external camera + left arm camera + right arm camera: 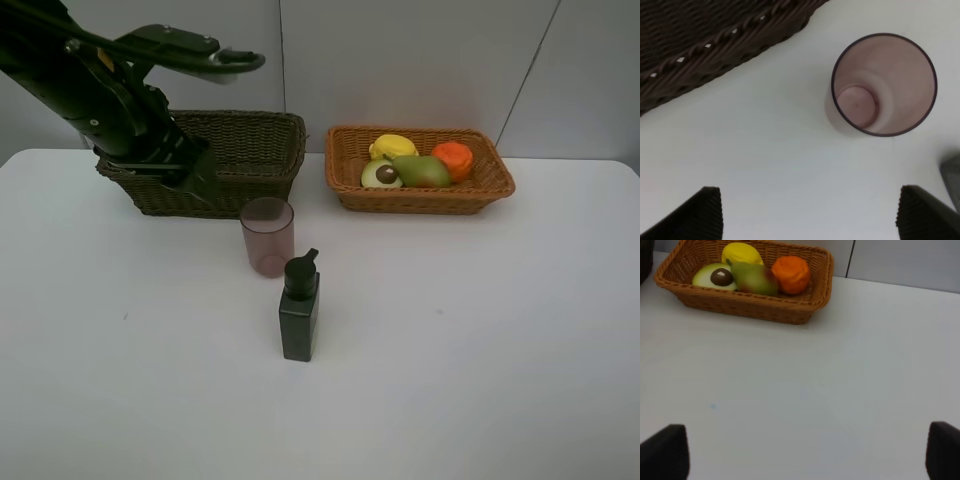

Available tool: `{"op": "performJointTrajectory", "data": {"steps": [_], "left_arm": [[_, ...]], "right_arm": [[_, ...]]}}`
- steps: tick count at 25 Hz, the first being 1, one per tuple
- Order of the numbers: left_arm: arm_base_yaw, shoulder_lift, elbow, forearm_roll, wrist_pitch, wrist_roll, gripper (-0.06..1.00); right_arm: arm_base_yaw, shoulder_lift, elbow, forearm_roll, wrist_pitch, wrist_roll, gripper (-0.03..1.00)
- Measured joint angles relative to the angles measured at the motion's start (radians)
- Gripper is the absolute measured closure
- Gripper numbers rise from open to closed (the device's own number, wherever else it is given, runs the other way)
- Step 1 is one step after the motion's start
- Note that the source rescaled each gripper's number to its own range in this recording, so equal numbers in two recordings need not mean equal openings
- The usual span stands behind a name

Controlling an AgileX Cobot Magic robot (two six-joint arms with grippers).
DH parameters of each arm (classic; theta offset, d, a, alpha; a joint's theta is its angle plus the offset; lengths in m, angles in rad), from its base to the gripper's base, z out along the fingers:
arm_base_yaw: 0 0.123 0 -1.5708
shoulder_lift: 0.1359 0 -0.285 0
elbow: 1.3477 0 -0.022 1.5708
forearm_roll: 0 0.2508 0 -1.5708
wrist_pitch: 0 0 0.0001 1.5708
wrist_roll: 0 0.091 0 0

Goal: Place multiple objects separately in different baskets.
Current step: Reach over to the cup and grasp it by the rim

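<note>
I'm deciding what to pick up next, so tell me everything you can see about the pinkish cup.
The pinkish cup is a translucent tumbler, plastic by the look, with a darker rim and walls tapering to a smaller round base. It stands upright, mouth up, and looks empty in the left wrist view. It sits on the white table, just in front of the dark basket, with the dark pump bottle nearer the camera. Only the table touches it.

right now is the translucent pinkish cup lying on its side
No, the cup stands upright on the white table, its open mouth facing up.
</note>
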Motion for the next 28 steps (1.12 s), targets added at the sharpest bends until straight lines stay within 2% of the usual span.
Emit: {"op": "performJointTrajectory", "data": {"steps": [9, 22, 28], "left_arm": [[-0.061, 0.146, -0.039, -0.01, -0.042, -0.014, 0.02], [-0.064, 0.185, -0.043, -0.01, -0.168, -0.083, 0.02], [-0.064, 0.251, -0.085, -0.01, -0.188, -0.091, 0.02]], "right_arm": [[0.0, 0.0, 0.0, 0.0, 0.0, 0.0, -0.03], [0.0, 0.0, 0.0, 0.0, 0.0, 0.0, -0.03], [0.0, 0.0, 0.0, 0.0, 0.0, 0.0, -0.03]]}}
